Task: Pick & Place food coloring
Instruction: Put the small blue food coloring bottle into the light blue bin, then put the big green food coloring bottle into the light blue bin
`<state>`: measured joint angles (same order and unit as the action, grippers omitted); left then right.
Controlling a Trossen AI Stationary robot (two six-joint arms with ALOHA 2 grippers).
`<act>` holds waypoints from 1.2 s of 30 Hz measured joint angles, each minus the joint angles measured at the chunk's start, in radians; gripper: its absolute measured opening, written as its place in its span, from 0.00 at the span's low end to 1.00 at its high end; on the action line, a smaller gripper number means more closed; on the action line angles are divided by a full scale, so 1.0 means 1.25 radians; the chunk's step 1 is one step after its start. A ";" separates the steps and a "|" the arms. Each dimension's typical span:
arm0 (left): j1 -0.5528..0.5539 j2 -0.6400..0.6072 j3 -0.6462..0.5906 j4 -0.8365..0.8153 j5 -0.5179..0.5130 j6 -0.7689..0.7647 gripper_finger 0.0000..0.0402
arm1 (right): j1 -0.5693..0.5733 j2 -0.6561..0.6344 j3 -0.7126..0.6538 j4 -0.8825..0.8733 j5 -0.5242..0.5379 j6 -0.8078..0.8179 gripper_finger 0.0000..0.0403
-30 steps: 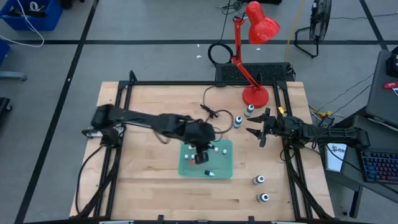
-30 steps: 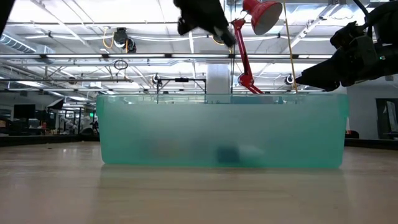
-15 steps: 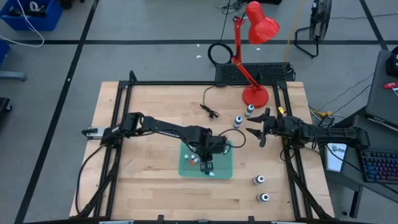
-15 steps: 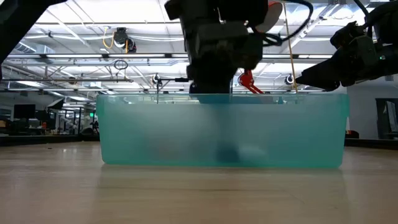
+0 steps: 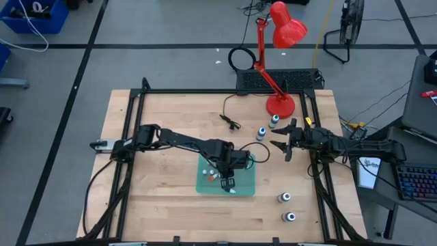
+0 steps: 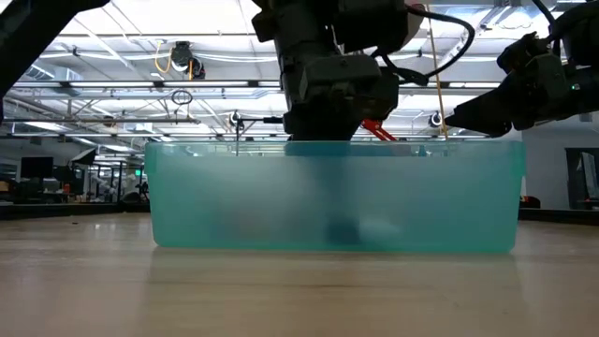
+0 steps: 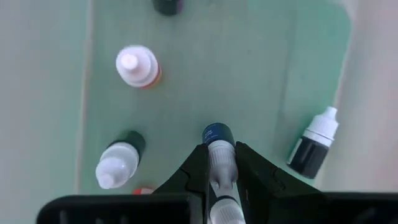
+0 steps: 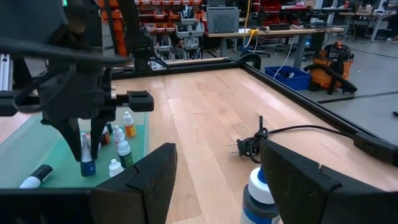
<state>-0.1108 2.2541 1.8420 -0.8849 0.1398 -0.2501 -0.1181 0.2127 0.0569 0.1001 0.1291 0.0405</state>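
A translucent green tray (image 5: 242,183) lies mid-table and holds several small white-capped food coloring bottles (image 7: 137,67); one dark bottle (image 7: 314,146) lies on its side. My left gripper (image 5: 227,179) points down into the tray, shut on a small bottle with a blue base (image 7: 217,134). It also shows in the right wrist view (image 8: 86,155). My right gripper (image 5: 281,141) is open and empty at the table's right, beside two larger white-topped bottles (image 5: 261,133) (image 5: 274,121). My left gripper pinches the small bottle's upper body (image 7: 222,167) between its two fingers, from above, pointing down. The bottle hangs upright, its blue base (image 8: 87,168) down at the tray's floor. I cannot tell whether the base touches the floor.
Two more larger bottles (image 5: 284,198) (image 5: 291,217) stand near the table's front right. A red desk lamp (image 5: 280,102) stands at the far right, with a black cord and plug (image 5: 232,123) on the table. A black frame (image 5: 130,109) runs round the table edge.
My left gripper has gone down from well above the tray into it, still shut on the small bottle, which stays upright. Most of the descent came in the first half second, then it nearly stopped.
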 joint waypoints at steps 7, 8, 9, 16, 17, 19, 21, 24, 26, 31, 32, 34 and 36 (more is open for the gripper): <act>0.000 0.002 0.000 0.007 -0.001 -0.020 0.32 | 0.000 0.000 0.000 0.000 0.000 0.000 0.55; 0.000 0.002 0.000 0.012 -0.001 -0.021 0.36 | 0.000 0.000 0.000 0.000 0.000 0.000 0.55; 0.000 0.002 0.000 0.015 -0.001 -0.021 0.40 | 0.000 0.000 0.000 0.000 0.000 0.000 0.55; 0.006 -0.018 -0.001 0.006 0.001 -0.046 0.56 | 0.000 0.000 0.000 0.000 0.000 0.000 0.55; 0.009 -0.029 -0.001 -0.007 0.001 -0.054 0.57 | 0.000 0.000 0.000 0.000 0.000 0.000 0.55; 0.009 -0.057 -0.001 -0.018 -0.012 -0.059 0.58 | 0.000 0.000 0.000 0.000 0.000 0.000 0.55; -0.004 -0.097 -0.001 -0.019 -0.070 -0.039 0.59 | 0.000 0.000 0.000 0.000 0.000 0.000 0.55; -0.043 -0.179 -0.001 -0.002 -0.157 0.013 0.59 | 0.000 0.000 0.000 0.000 0.000 0.000 0.55; -0.081 -0.241 -0.007 0.016 -0.212 0.077 0.58 | 0.000 0.000 0.000 0.000 0.000 0.000 0.55; -0.161 -0.416 -0.153 0.090 -0.329 0.134 0.59 | 0.000 0.000 0.000 0.000 0.000 0.000 0.55; -0.173 -0.461 -0.207 0.113 -0.356 0.128 0.59 | 0.000 0.000 0.000 0.000 0.000 0.000 0.55; -0.189 -0.559 -0.336 0.175 -0.411 0.110 0.59 | 0.000 0.000 0.000 0.000 0.000 0.000 0.55; -0.195 -0.666 -0.484 0.264 -0.450 0.093 0.60 | 0.000 0.000 0.000 0.000 0.000 0.000 0.55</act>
<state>-0.3546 1.4212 1.2372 -0.5548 -0.4226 -0.1337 -0.1181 0.2127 0.0570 0.0999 0.1291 0.0404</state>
